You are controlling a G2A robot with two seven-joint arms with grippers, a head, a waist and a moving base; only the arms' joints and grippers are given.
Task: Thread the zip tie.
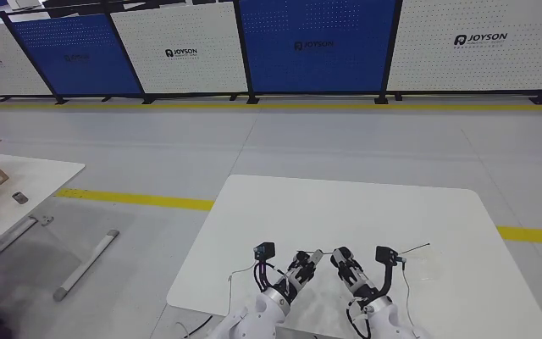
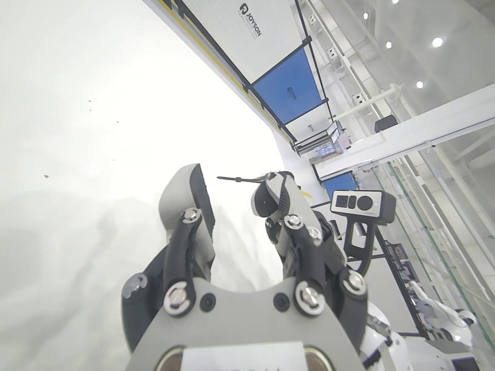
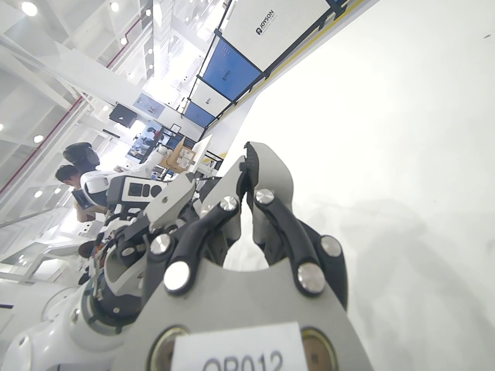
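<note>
Pinching the zip tie [image 2: 236,179] with my right pincer [image 3: 246,156], left pincer [image 2: 232,186] spread; next I likely clamp its free end.

A dark logo with a word in capitals is printed on each white perforated panel [image 1: 182,38] of the far fence, and a fainter one marks the blue perforated panels [image 1: 315,25] between them. A white paper label [image 3: 239,353] bearing dark letters and digits, partly cut off, sits on the grey base plate of the right gripper [image 3: 246,160].
</note>
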